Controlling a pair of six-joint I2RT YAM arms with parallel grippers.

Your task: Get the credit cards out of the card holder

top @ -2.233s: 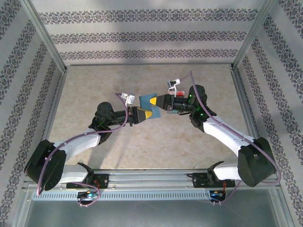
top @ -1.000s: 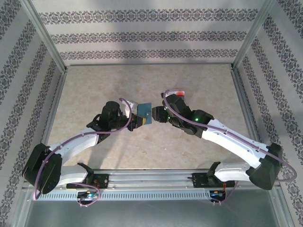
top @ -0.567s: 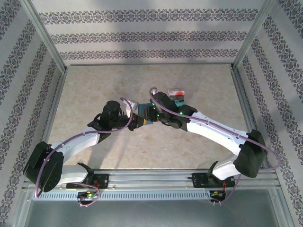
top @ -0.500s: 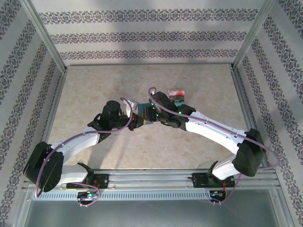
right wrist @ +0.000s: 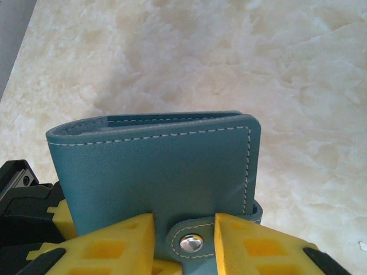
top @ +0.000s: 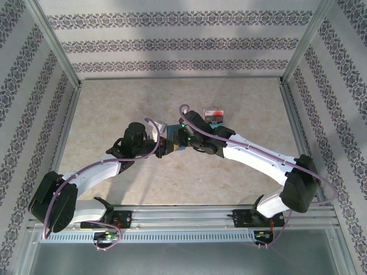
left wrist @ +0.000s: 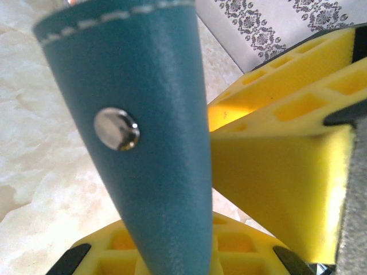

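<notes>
Top external; left claw (top: 167, 144) pinching card holder (right wrist: 155, 172); right claw (right wrist: 184, 229) straddling snap tab (right wrist: 191, 242), grip unclear; red card (top: 215, 114) lies behind

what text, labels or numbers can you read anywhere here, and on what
None can be read.
holder: plain, stitching and a snap, no words.
red card: too small to read.
walls: ornament, not lettering.

Left arm (top: 94, 171) and right arm (top: 258, 160) meet mid-table at the raised card holder (right wrist: 155, 172), blocking passage there, credit cards (top: 215, 114) lying just beyond the right arm; elsewhere the table (top: 109, 114) lies open to the patterned walls (top: 172, 40).
</notes>
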